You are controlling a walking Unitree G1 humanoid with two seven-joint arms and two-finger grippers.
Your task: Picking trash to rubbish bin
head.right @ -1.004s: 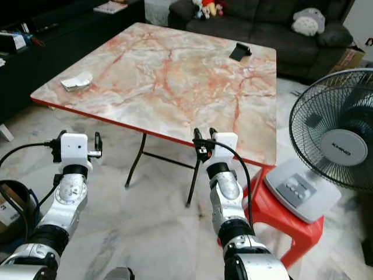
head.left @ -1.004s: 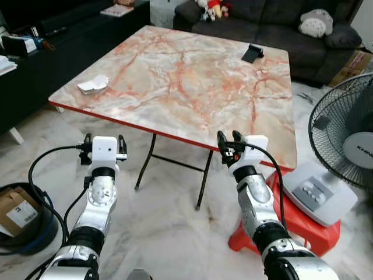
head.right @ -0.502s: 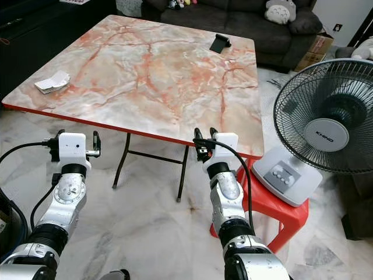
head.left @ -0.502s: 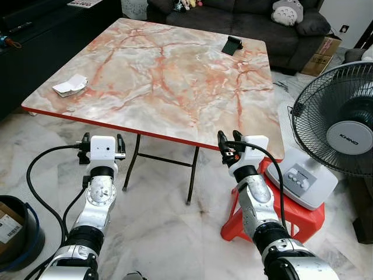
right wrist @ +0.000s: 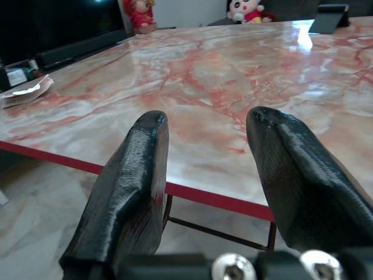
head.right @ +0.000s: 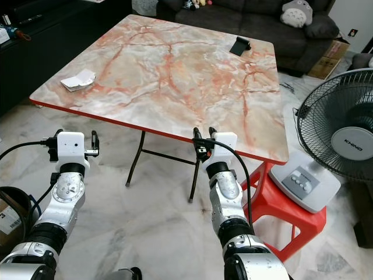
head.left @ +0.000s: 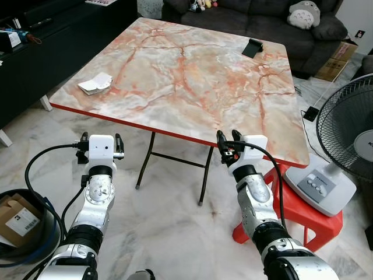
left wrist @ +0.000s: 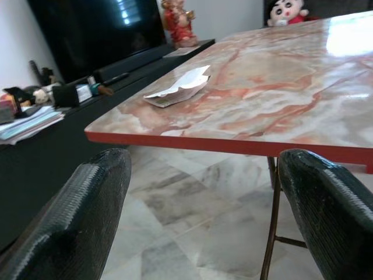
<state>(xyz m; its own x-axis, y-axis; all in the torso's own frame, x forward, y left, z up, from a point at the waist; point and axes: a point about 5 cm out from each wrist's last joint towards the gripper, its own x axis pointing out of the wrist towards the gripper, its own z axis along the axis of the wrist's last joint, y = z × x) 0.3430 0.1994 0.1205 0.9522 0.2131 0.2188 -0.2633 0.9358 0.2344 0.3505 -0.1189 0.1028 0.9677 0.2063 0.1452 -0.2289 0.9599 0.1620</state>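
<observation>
A dark bin [head.left: 23,230] with a cardboard box inside sits on the floor at far left, and the left end effector [head.left: 99,142] hovers with fingers spread and empty, short of the tabletop's [head.left: 192,81] red edge. Crumpled white paper [head.left: 95,84] lies near the tabletop's left corner. The right end effector [head.left: 228,139], parted and empty, hangs at the near edge, with a fan [head.left: 348,146] at far right.

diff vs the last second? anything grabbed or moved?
The whole robot moved, so the whole scene shifts in frame; nothing on the table moved. The white crumpled paper lies at the same left corner and the black object at the far edge. Left gripper and right gripper moved along with it, still raised before the table edge, jaws open, nothing held.
</observation>
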